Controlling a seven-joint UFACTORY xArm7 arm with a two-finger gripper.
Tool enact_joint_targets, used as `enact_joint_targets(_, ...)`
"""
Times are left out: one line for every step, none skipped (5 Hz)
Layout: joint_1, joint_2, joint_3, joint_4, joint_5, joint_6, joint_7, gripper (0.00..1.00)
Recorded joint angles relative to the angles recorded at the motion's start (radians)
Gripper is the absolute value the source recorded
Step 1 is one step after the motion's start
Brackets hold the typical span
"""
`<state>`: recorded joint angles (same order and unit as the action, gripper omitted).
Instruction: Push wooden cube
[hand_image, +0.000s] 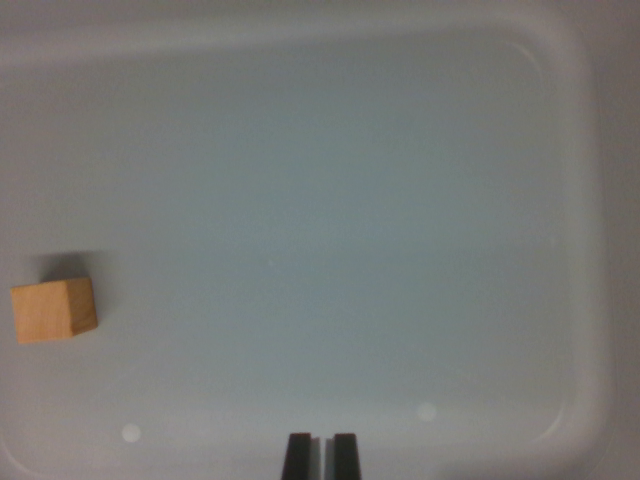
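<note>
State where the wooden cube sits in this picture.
In the wrist view the wooden cube sits at the far left of the white tray, about midway up, well away from the hand at the bottom centre.

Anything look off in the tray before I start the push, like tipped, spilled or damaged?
Nothing stands out. The wooden cube sits flat and intact near the wrist view's left edge of the white tray, clear of the gripper, whose fingers are nearly together at the bottom. Only two faint pale spots mark the floor.
</note>
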<state>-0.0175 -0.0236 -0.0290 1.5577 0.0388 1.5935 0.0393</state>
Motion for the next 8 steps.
enact_joint_targets(0.0000, 0.000, 0.000, 0.000, 0.0000, 0.000, 0.000, 0.00)
enact_joint_targets(0.0000, 0.000, 0.000, 0.000, 0.0000, 0.000, 0.000, 0.00)
enact_joint_targets(0.0000, 0.000, 0.000, 0.000, 0.0000, 0.000, 0.000, 0.00)
enact_joint_targets(0.0014, 0.002, 0.001, -0.003, -0.0005, -0.005, 0.002, 0.00)
enact_joint_targets(0.0014, 0.002, 0.001, -0.003, -0.0005, -0.005, 0.002, 0.00)
enact_joint_targets(0.0045, 0.005, 0.004, -0.011, -0.0016, -0.016, 0.007, 0.00)
enact_joint_targets(0.0045, 0.005, 0.004, -0.011, -0.0016, -0.016, 0.007, 0.00)
enact_joint_targets(0.0091, 0.010, 0.008, -0.022, -0.0032, -0.032, 0.014, 0.00)
